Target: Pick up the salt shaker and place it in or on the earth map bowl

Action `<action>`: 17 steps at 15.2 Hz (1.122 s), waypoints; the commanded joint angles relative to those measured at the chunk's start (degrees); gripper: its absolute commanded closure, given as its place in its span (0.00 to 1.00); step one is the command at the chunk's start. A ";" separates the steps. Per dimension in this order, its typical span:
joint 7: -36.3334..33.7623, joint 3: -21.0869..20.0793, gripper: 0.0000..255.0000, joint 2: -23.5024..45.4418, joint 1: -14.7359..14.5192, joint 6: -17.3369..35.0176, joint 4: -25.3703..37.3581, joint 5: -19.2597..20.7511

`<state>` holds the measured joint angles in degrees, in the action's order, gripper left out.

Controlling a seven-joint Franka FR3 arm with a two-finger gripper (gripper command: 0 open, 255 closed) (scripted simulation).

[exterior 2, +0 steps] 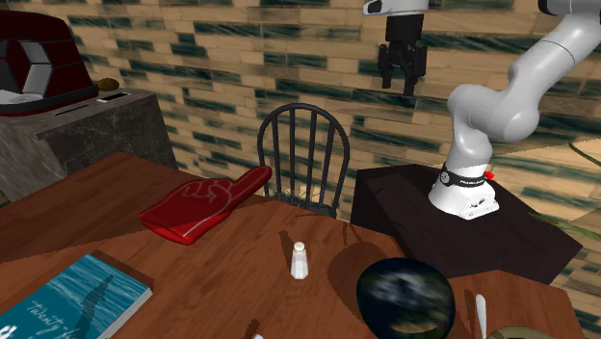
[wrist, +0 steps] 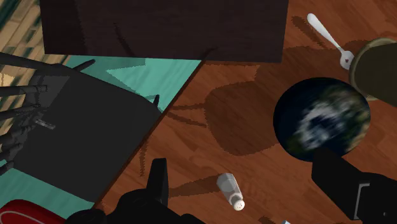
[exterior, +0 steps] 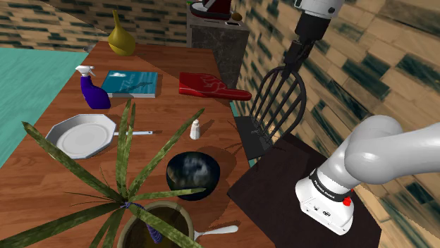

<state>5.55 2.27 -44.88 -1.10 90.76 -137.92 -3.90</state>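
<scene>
The white salt shaker (exterior: 196, 129) stands upright on the wooden surface (exterior: 169, 113), near the dark earth-map bowl (exterior: 192, 175) but not touching it. We see the white arm (exterior 2: 491, 106) raised high above the black chair (wrist: 83, 140), its jaws pointing down, apart and gripping nothing. Beside the bowl, a brown pot (exterior: 162, 204) holds a long-leaved plant (exterior: 125, 151).

Lettering on the book (exterior 2: 67, 299) and the arm's base band (exterior 2: 460, 179) is illegible.
</scene>
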 commanded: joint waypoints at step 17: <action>-14.98 -12.15 0.00 26.46 -1.02 30.60 -2.09 -0.19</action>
<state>-8.19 -9.13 -20.30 -2.10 119.78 -140.50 -4.42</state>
